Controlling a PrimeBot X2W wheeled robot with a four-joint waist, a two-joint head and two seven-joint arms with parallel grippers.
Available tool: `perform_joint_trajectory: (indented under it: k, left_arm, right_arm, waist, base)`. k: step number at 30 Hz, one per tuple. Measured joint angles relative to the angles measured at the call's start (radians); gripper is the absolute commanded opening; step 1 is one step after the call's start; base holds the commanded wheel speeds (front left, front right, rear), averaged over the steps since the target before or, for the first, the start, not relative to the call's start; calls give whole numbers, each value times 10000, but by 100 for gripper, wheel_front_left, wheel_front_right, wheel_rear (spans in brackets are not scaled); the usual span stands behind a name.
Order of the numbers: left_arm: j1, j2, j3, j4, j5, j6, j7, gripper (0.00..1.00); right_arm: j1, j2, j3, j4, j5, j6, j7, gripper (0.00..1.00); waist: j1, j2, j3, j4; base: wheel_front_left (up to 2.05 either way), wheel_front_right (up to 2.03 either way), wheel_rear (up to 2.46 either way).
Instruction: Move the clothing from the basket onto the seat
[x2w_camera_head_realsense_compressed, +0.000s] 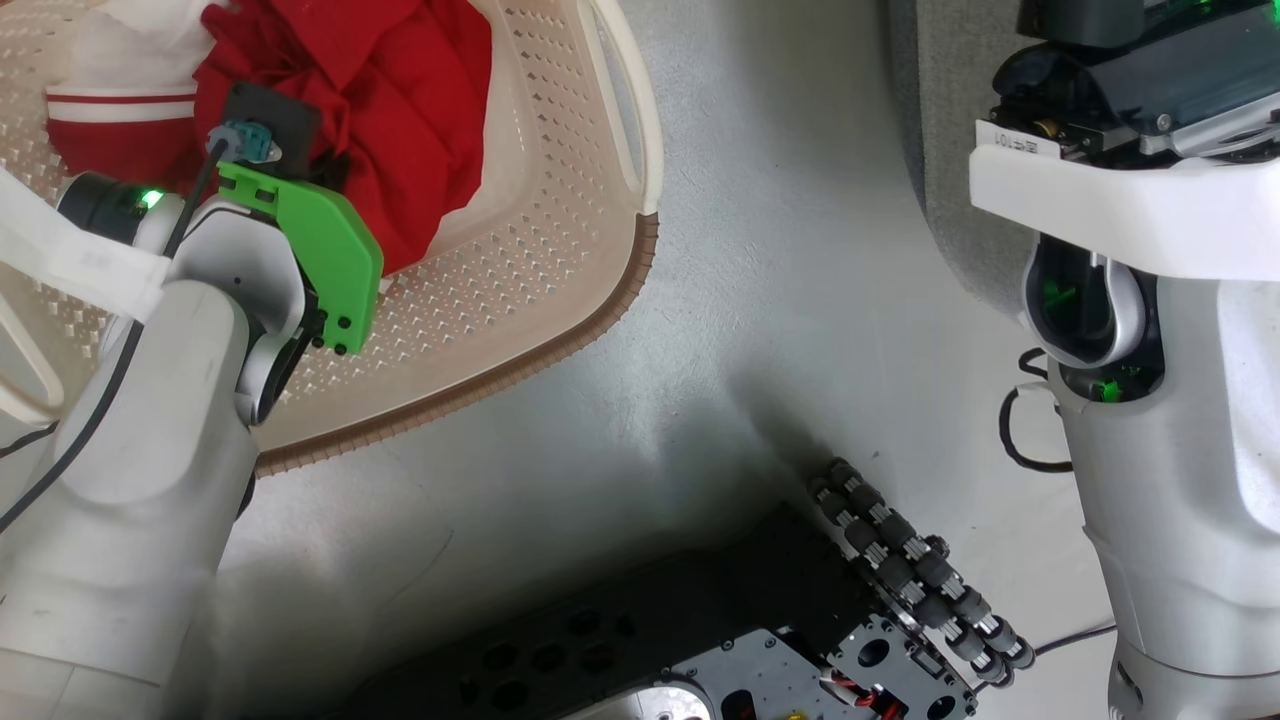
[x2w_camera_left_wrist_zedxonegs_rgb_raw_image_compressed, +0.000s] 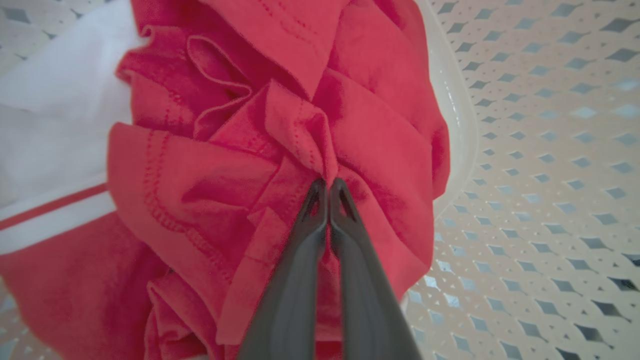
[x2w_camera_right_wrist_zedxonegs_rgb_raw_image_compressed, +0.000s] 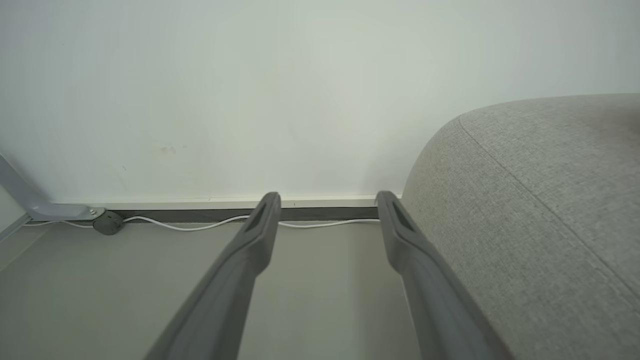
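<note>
Your large grey woven-fabric seat (x2w_camera_right_wrist_zedxonegs_rgb_raw_image_compressed: 540, 210) sits at one o'clock in the head view, and no clothing shows on the part you can see. The cream perforated plastic basket (x2w_camera_head_realsense_compressed: 560, 250) lies at ten o'clock. It holds the crumpled red fabric garment (x2w_camera_left_wrist_zedxonegs_rgb_raw_image_compressed: 225, 165), with a white red-striped cloth (x2w_camera_left_wrist_zedxonegs_rgb_raw_image_compressed: 50, 150) at the garment's nine o'clock. Your left gripper (x2w_camera_left_wrist_zedxonegs_rgb_raw_image_compressed: 328, 182) is clenched on a red fold, so lifting and carrying remain. Your right gripper (x2w_camera_right_wrist_zedxonegs_rgb_raw_image_compressed: 327, 205) stands spread, grasping nothing.
</note>
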Motion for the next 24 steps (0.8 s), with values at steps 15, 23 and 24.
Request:
perform_joint_trajectory:
  k: [15,23,24]
  left_arm:
    - [-176,-811,575,-286,-817,-151,-2293,0]
    - [569,-1266,1174,-639,-1774,-240,-3950,0]
    - [714,-1302,1231,-677,-1860,-240,-4140,0]
  right_arm:
    - [-221,-2,-853,257,-619,142,0,100]
    - [-212,-186,-1273,251,-892,458,0,100]
    - [-203,-215,-1329,247,-894,470,0,100]
  waist:
    - [0,0,-739,358]
    - [0,0,-1607,1087]
    - [0,0,-1723,1193]
  base:
    - [0,0,0]
    - [0,0,0]
    - [0,0,0]
